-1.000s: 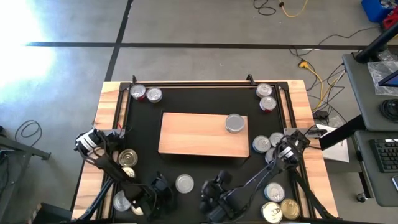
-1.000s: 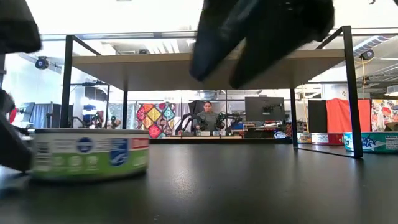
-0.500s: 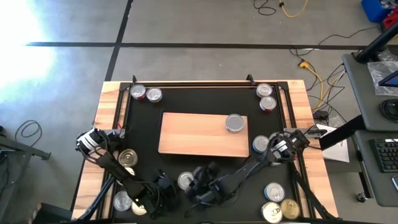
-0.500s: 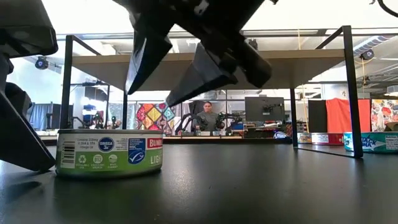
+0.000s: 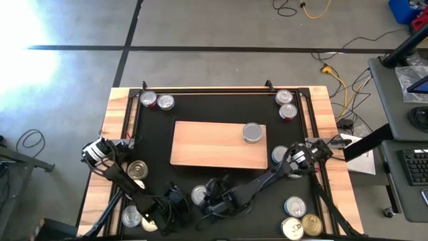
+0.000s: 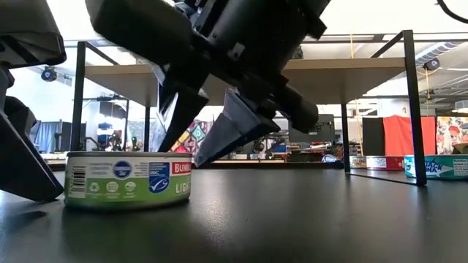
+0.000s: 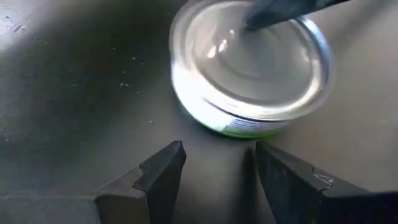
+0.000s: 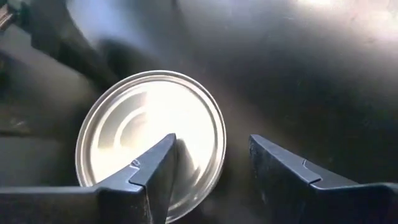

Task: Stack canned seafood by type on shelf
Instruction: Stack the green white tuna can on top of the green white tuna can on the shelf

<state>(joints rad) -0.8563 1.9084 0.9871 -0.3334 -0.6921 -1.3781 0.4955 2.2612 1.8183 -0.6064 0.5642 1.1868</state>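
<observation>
Right tool (image 6: 212,120) is hanging low over the green-label tin (image 6: 129,179) at the near middle of the black mat (image 5: 221,177), fingers apart, not clamped on it. In the right wrist view one finger (image 8: 155,171) is lying over the tin's silver lid (image 8: 149,140) and the other is off past its rim, so it is not straddling the tin properly. Left tool (image 7: 214,171) is sitting just beside the same tin, fingers apart, empty, waiting.

The step looks like the approach and grasp of this tin. Judging by this, the next move needs the right tool recentred so both fingers clear the rim, then lowered and closed, then a lift to the shelf (image 5: 207,144).

The shelf is standing mid-worktop with one silver tin (image 5: 252,132) on its far right part. Other tins are scattered on the mat: a pair at the far left corner (image 5: 156,101), a pair at the far right (image 5: 285,105), and several near the right (image 5: 297,217) and left (image 5: 136,169) edges.
</observation>
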